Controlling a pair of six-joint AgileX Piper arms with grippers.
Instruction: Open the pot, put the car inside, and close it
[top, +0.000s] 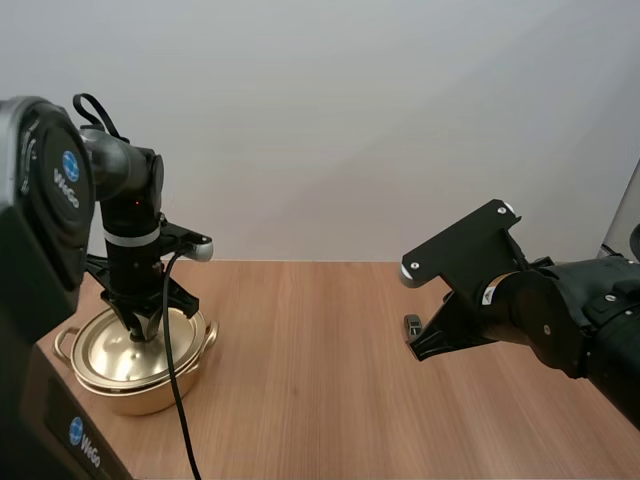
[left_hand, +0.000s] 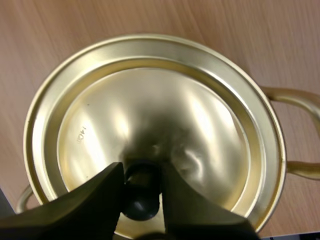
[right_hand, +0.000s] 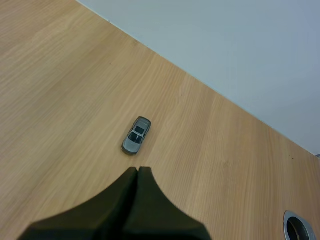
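**Left clamps the lid knob, right closed by the car**

The left gripper (left_hand: 141, 172) pinches the black knob (left_hand: 141, 200) of the lid (left_hand: 150, 110), which sits on the gold pot (top: 150, 390). The right gripper (right_hand: 137, 172), fingers pressed together, hovers near the grey car (right_hand: 136, 135) on the table (right_hand: 60, 75). The car's long axis runs away from the fingertips, slightly slanted. I cannot tell which end is its nose.

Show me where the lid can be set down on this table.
Bare wooden table stretches between the gold metal pot and the small grey toy car. Crowded: at the pot, left gripper on its gold lid; at the car, right gripper close by.
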